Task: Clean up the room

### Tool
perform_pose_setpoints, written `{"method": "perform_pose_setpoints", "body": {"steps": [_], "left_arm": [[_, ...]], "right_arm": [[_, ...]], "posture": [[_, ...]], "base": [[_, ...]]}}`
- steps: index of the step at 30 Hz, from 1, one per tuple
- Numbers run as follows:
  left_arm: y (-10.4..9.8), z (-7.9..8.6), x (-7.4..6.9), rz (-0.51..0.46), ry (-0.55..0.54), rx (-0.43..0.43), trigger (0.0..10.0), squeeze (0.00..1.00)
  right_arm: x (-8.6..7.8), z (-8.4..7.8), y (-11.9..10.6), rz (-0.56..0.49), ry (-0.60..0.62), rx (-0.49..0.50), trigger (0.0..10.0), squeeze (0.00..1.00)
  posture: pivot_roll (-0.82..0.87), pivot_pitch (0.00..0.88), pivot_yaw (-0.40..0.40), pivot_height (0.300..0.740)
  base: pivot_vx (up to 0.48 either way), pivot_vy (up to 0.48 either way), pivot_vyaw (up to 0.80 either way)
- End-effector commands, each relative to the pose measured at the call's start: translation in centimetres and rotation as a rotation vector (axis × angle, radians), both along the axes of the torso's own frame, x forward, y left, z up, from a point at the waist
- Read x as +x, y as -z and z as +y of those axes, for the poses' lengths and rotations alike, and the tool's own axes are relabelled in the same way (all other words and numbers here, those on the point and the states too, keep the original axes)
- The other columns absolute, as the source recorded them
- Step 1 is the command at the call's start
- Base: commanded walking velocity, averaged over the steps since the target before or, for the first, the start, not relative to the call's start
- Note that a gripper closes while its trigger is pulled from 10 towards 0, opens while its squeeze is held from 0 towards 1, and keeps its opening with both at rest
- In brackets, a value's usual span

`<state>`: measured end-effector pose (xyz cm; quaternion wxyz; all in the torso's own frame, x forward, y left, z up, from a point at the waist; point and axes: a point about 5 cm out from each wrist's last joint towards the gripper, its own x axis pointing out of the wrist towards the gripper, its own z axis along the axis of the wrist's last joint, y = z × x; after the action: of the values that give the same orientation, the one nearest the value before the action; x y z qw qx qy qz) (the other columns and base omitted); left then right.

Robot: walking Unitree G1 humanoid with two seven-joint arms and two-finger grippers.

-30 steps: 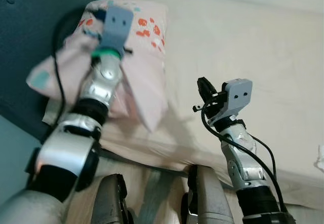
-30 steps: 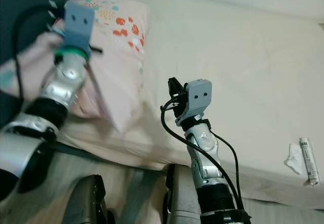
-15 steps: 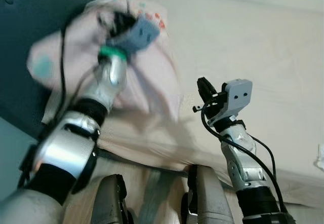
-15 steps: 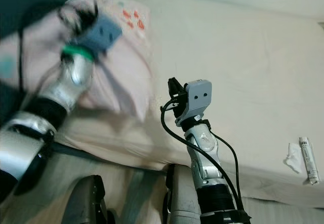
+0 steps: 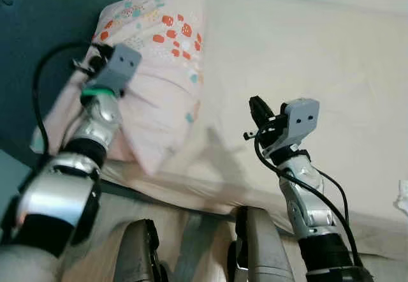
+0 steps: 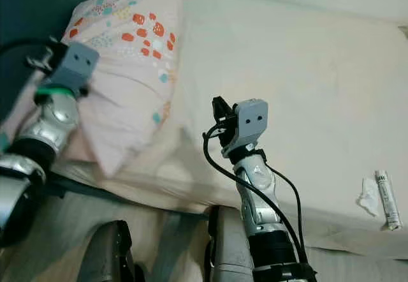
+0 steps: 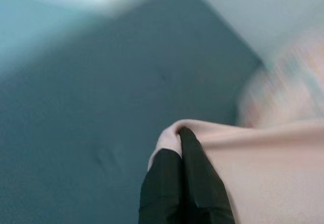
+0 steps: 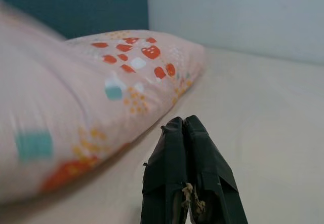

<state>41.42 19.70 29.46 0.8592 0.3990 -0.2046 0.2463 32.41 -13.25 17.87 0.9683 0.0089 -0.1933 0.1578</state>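
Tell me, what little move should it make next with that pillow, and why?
Probably lower it flat and let go: the left gripper is pinching the pillow by its edge near the headboard, with one corner overhanging the bed.

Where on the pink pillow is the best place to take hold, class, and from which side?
Grip the pillow at its edge nearest the headboard, from the robot's left. The cover bunches into a thin fold there, and the left pincer is already pinched on it.

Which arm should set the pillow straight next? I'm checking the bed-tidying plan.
Left, probably. The left gripper is already pinched on the pillow edge by the headboard; the right gripper is shut on nothing over the sheet.
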Motion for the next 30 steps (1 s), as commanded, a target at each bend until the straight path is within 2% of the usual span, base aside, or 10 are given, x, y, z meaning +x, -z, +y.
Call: {"method": "perform_pose_setpoints", "body": {"steps": [1,6,12,14,15,17,22,25,28,30], "left_arm": [[-3.3,-2.8,-0.1,-0.127,0.079,0.13,0.0,0.0],[-4.9,-5.8,-0.2,-0.186,0.151,0.206,0.0,0.0],[-2.4,-7.0,0.4,-0.042,0.206,0.195,0.0,0.0],[1.9,-6.3,0.6,0.115,0.21,0.138,0.0,0.0],[1.9,-6.3,0.6,0.115,0.21,0.138,0.0,0.0],[5.8,-5.1,0.3,0.238,0.184,0.082,0.0,0.0],[9.0,-2.9,-0.4,0.316,0.1,0.006,0.0,0.0],[9.3,-2.4,-0.5,0.322,0.078,-0.009,0.0,0.0],[7.7,-0.8,-0.4,0.258,0.009,-0.006,0.0,0.0],[3.0,0.7,-0.1,0.092,-0.077,0.026,0.0,0.0]], "right_arm": [[-0.1,-0.1,0.5,0.016,0.001,0.0,10.0,0.0],[-0.2,-0.4,0.4,0.012,0.011,-0.001,10.0,0.0],[-0.4,-0.6,0.4,0.009,0.027,-0.002,10.0,0.0],[-0.8,-0.9,0.7,0.019,0.042,0.002,10.0,0.0],[-0.8,-0.9,0.7,0.019,0.042,0.002,10.0,0.0],[-1.0,-1.0,1.1,0.032,0.043,0.001,10.0,0.0],[-0.8,-0.7,1.2,0.039,0.026,-0.003,10.0,0.0],[-0.7,-0.6,1.2,0.039,0.021,-0.003,10.0,0.0],[-0.4,-0.3,0.9,0.034,0.009,-0.003,10.0,0.0],[-0.2,-0.2,0.7,0.029,0.006,-0.001,10.0,0.0]], "posture": [[-0.04,0.161,0.04,0.585],[-0.05,0.16,0.046,0.585],[-0.07,0.164,0.066,0.585],[-0.07,0.177,0.064,0.585],[-0.07,0.177,0.064,0.585],[-0.06,0.183,0.057,0.585],[-0.05,0.187,0.047,0.585],[-0.05,0.187,0.047,0.585],[-0.04,0.183,0.036,0.585],[-0.04,0.181,0.039,0.585]], "base": [[0.0,0.0,0.0],[0.0,0.0,0.0],[0.0,0.0,0.0],[0.0,0.0,0.0],[0.0,0.0,0.0],[0.0,0.0,0.0],[0.0,0.0,0.0],[0.0,0.0,0.0],[0.0,0.0,0.0],[0.0,0.0,0.0]]}}
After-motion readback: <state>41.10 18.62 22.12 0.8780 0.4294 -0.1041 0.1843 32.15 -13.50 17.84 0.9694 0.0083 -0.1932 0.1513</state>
